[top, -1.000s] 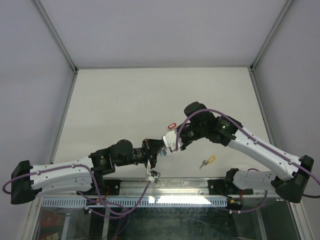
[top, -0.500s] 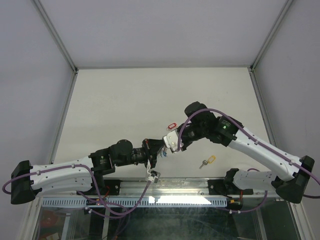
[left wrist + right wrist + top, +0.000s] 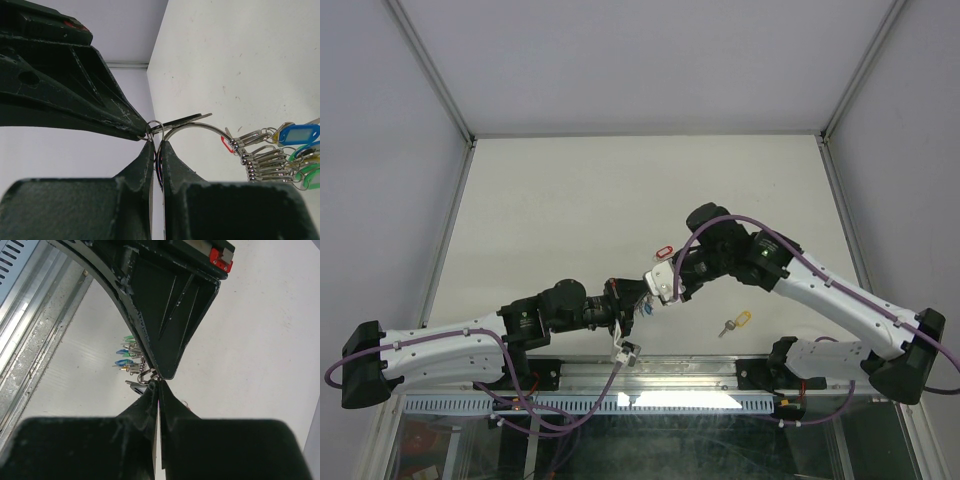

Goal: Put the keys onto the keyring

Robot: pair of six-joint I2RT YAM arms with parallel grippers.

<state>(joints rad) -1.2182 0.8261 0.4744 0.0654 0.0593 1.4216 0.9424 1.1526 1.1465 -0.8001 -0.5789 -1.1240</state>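
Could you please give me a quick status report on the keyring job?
Left claw shut on keyring. Right claw shut on small loop beside it. Several keys already threaded. Yellow key, red tag loose on table.

Off-white table [image 3: 570, 200] seen from above, boxed in by pale grey walls [image 3: 640, 60] at left, right & far sides, w/ aluminium posts [image 3: 430, 68] running to the far corners. Near edge: metal rail [image 3: 670, 375], bright light strip [image 3: 670, 398] just below.
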